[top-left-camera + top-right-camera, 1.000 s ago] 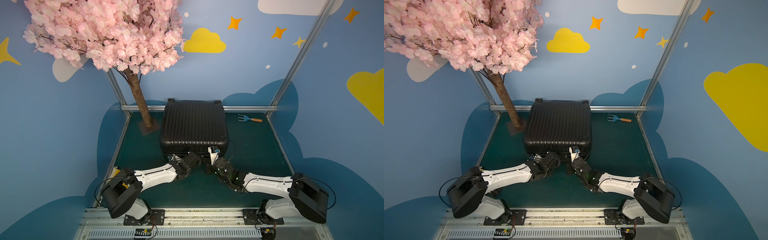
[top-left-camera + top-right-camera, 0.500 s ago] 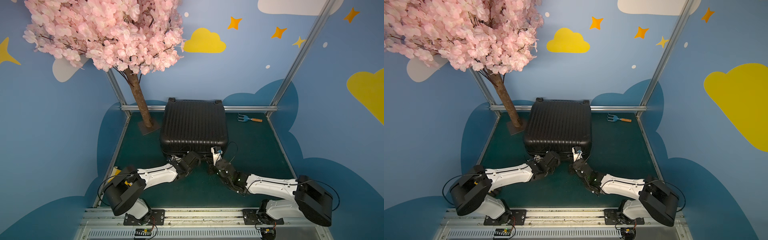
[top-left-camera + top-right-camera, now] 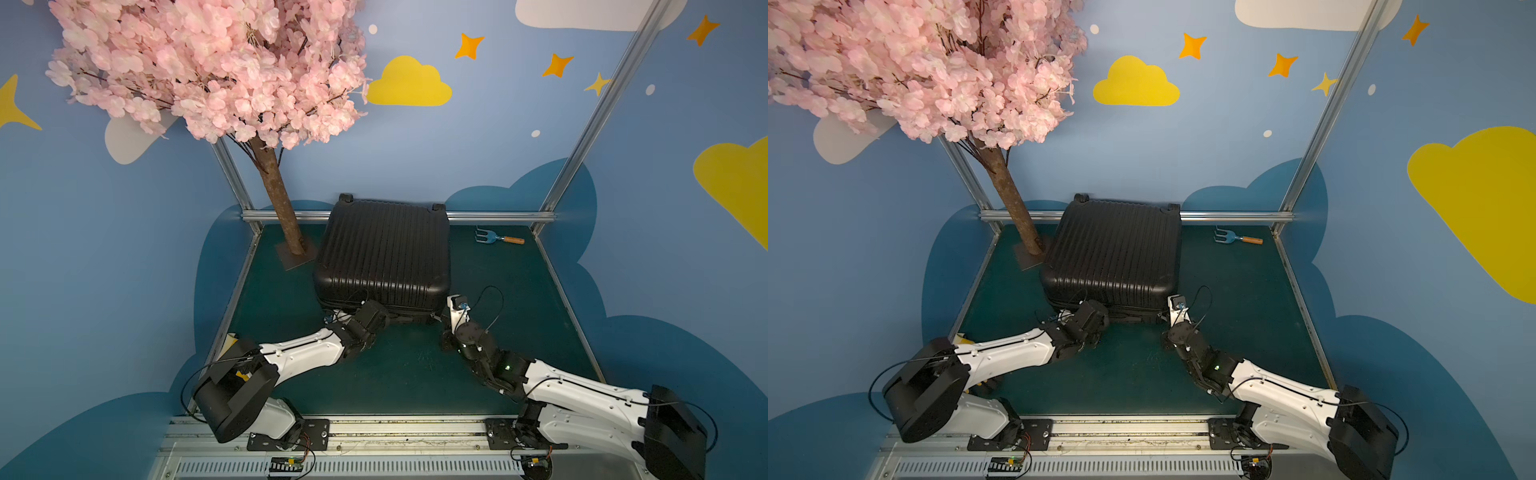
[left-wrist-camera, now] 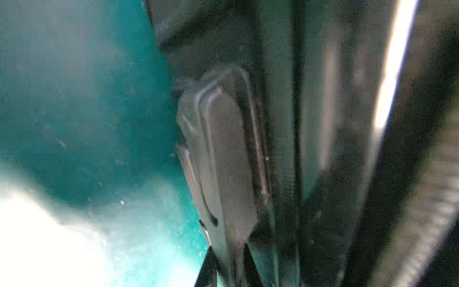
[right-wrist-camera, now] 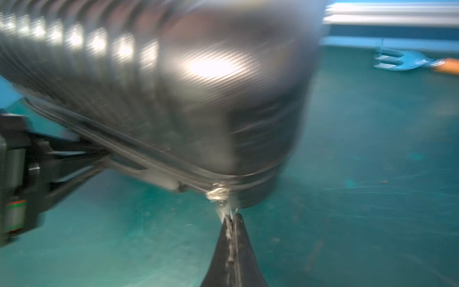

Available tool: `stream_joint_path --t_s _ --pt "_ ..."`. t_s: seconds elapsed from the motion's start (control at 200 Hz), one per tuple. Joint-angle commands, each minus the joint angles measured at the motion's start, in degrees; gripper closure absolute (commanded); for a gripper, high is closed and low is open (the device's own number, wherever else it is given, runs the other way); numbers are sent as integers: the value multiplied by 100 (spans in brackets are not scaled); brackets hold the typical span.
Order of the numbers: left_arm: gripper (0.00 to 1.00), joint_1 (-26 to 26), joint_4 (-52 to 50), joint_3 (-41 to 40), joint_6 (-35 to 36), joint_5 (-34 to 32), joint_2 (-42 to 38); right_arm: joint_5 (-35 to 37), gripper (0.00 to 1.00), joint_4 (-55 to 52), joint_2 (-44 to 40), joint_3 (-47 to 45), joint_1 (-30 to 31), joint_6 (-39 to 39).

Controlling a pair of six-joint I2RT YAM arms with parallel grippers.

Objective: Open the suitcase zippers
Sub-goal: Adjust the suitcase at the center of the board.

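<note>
The black ribbed hard-shell suitcase [image 3: 382, 249] lies flat and closed on the dark green mat [image 3: 415, 374], its side just beside the base of the pink-blossomed artificial tree with a brown trunk [image 3: 282, 208] and its caster wheels at the end level with that trunk. Both arms reach the opposite, near edge of the case. The left gripper [image 4: 227, 263] works at the part of that edge nearer the tree; in its wrist view the jaws are drawn in narrow and appear to pinch the end of a dark grey flat tab [image 4: 223, 149] that lies alongside the seam, probably one of the pulls, though the blur leaves that uncertain. The right gripper [image 5: 232, 220] sits at the near corner farthest from the tree, its jaws pressed together on a small silver metal pull [image 5: 218, 193] that hangs from the thin dark zip track [image 5: 129, 151] where the track bends round the corner. A small blue hand rake with an orange handle [image 3: 496, 238] lies well apart from the tree, beyond the case's far side, and plays no part. The step in hand seems to be the start of the unzipping: the pulls are gripped, while the two shell halves show no gap in both top views. The next move probably calls for each arm to draw its pull along the track, away from the other, following the curve of the corner rather than tugging straight out, so the thin pull does not slip free and the case does not slide toward the tree.
</note>
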Motion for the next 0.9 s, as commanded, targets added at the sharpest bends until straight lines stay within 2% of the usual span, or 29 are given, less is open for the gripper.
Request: stream_joint_path --t_s 0.0,0.155,0.235,0.3,0.385,0.461,0.551,0.661,0.891 --pt "98 334 -1233 -262 822 -284 -87 110 100 -273 -265 -88 -239 -484" --pt "98 588 -1531 -322 1373 138 -355 -416 100 -68 -351 -173 -426 -1130" --pt "98 627 -1427 -413 1596 191 -495 -1668 100 -152 -319 -73 -642 -1141" --pt "98 629 -1420 -411 1720 221 -568 -2350 100 -404 -240 103 -660 -1019" --pt "98 627 -1273 -428 1837 302 -625 -3216 85 -315 -215 71 -647 -733" --pt "98 631 -1159 -428 1838 378 -604 -3471 73 432 -181 -230 -577 -312" --pt "98 625 -1059 -419 1821 482 -565 -3027 61 1568 -5 -643 -181 -170" --pt "98 632 -961 -459 1705 514 -533 -1803 60 2181 471 -669 500 -476" --pt "98 627 -726 -508 1532 567 -528 622 55 2905 1343 -507 1072 -270"
